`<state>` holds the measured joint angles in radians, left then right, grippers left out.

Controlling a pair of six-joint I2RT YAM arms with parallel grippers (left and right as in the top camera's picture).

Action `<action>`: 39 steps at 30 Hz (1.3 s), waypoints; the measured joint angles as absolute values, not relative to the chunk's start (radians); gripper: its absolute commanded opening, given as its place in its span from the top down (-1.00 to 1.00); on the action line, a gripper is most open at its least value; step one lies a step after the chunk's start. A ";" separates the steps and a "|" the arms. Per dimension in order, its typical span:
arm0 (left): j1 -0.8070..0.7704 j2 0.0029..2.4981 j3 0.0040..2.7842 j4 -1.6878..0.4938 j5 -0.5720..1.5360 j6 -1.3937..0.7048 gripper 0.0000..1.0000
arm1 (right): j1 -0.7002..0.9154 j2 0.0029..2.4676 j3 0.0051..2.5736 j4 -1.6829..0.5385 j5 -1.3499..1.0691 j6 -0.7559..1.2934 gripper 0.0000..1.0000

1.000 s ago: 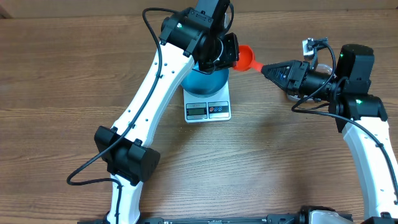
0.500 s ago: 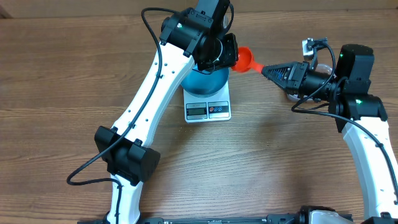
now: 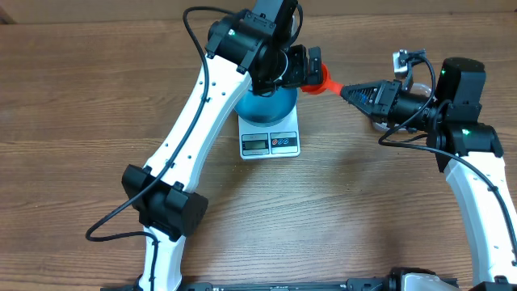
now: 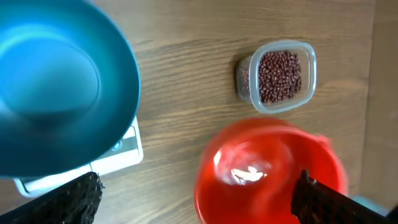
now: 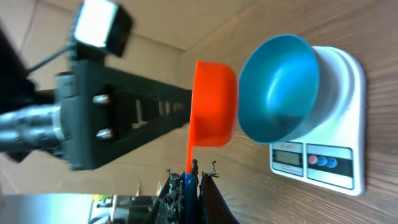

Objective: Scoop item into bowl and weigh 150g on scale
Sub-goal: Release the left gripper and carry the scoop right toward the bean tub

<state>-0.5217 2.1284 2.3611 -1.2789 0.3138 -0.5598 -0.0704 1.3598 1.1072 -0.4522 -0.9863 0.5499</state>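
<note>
The light-blue bowl [image 3: 266,103] stands on the white scale [image 3: 271,143]; the bowl [image 4: 56,81] looks bare inside. A red scoop [image 3: 324,79] hovers just right of the bowl. My right gripper [image 3: 349,91] is shut on the scoop's thin handle [image 5: 189,152]. My left gripper [image 3: 312,66] is open, its black fingers [image 4: 320,199] standing wide apart, one over the inside of the scoop's cup [image 4: 267,168] and the other clear of it, without gripping it. The item, small red-brown beans [image 4: 280,71], fills a clear plastic tub [image 4: 244,78] on the table beyond the scoop.
The left arm's white links [image 3: 190,137] reach diagonally across the table to the scale. The right arm [image 3: 460,121] stands at the right edge. In the right wrist view the scale's display and buttons [image 5: 311,162] face the front.
My left gripper has gone from shut to wide open, now with only the scoop cup's rim between its fingers. My right gripper has closed fully on the handle. Bowl and scale have not moved.
</note>
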 measured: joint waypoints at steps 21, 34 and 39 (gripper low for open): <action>-0.504 1.959 2.387 -1.379 0.155 -0.284 -0.65 | -0.070 1.355 1.670 -1.293 -0.184 0.308 0.93; -0.525 1.959 2.387 -1.407 0.124 -0.223 0.91 | -0.069 1.355 1.670 -1.372 0.056 0.287 0.93; -0.595 1.959 2.359 -1.430 0.018 -0.170 0.91 | -0.070 1.355 1.670 -1.372 0.066 0.287 0.93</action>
<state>-0.5945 1.9591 2.3592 -1.4303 0.0181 -0.1703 -0.0696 1.3548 1.6699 -1.3724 0.0658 0.2871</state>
